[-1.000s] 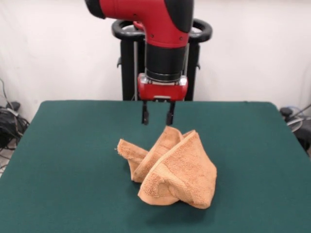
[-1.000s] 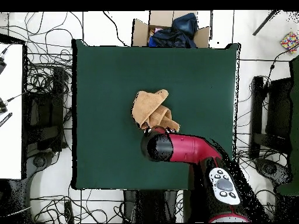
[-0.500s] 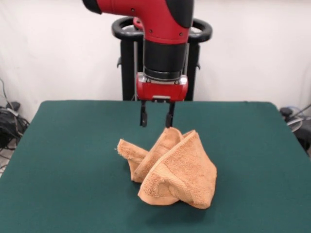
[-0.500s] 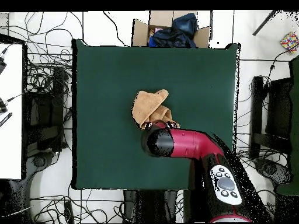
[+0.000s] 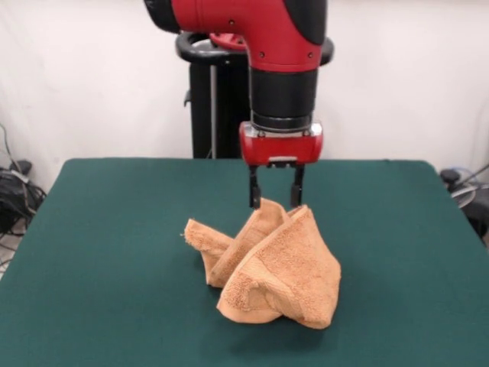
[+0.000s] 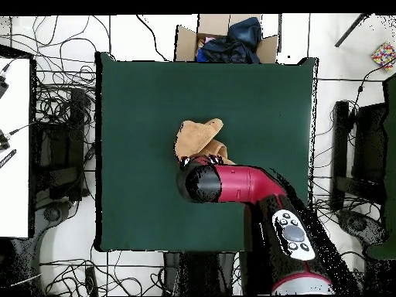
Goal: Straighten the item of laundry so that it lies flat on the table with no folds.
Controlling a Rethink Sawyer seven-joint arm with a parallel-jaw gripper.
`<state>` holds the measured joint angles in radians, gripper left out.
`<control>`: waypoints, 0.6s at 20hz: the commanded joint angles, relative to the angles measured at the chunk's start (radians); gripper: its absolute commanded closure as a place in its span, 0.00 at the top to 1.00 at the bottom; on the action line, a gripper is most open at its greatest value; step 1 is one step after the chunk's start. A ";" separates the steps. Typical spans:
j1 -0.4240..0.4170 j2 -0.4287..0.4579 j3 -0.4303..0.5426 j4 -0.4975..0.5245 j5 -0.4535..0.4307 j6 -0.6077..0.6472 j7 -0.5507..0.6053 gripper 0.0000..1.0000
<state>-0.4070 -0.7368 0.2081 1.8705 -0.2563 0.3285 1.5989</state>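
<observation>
The towel (image 5: 267, 264) sits bunched and peaked on the green tabletop (image 5: 107, 252); the gripper (image 5: 275, 200) hangs at its top fold, jaws apart, holding nothing

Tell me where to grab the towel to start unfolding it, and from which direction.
Grip the raised peak of the towel at its far edge, coming straight down from above. The folds rise into a ridge there, free of the table, and the open gripper hangs right above it, so probably only a short descent is needed.
</observation>
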 commanded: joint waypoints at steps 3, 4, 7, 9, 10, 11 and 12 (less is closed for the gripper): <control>-0.082 -0.017 0.209 0.020 -0.088 0.061 -0.136 1.00; -0.096 -0.023 0.233 0.019 -0.101 0.068 -0.159 1.00; -0.142 -0.015 0.304 0.020 -0.123 0.095 -0.199 1.00; -0.157 -0.006 0.332 0.008 -0.148 0.104 -0.216 1.00; -0.164 -0.001 0.343 0.003 -0.162 0.105 -0.225 1.00; -0.176 0.006 0.356 0.003 -0.179 0.102 -0.235 1.00; -0.187 0.015 0.373 -0.001 -0.199 0.100 -0.250 1.00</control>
<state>-0.5595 -0.7361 0.4175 1.8728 -0.3679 0.3288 1.5678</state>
